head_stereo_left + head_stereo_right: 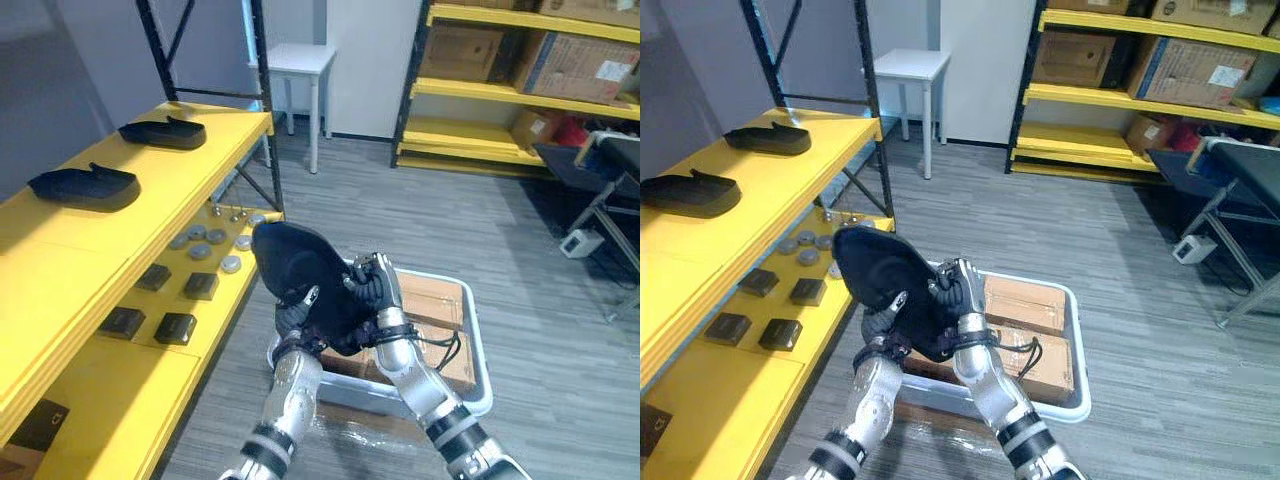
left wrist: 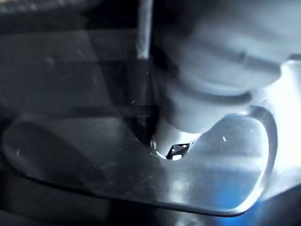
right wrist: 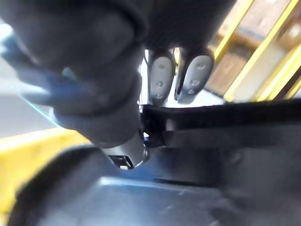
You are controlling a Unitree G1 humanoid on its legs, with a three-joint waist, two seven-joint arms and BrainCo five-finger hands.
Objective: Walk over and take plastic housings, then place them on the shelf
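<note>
Above a pale plastic bin (image 1: 479,350) holding flat cardboard boxes (image 1: 438,298) side by side, we saw the robot hold a black plastic housing (image 1: 300,262) in both hands. The left hand (image 1: 293,322) had fingers and thumb curled round the lower edge; the right hand (image 1: 373,288) had its fingers closed over the edge just beside it. The housing stood tilted in the air; its long axis rose from the hands to a rounded end that leaned toward the yellow shelf (image 1: 70,265) on the robot's left. On that shelf's top board lay two more housings (image 1: 163,132), well apart; the board below carried small black blocks (image 1: 176,326) and silver discs (image 1: 205,250). Cartons (image 1: 580,65) sat on a far rack (image 1: 470,90), their print too small for us to read.
</note>
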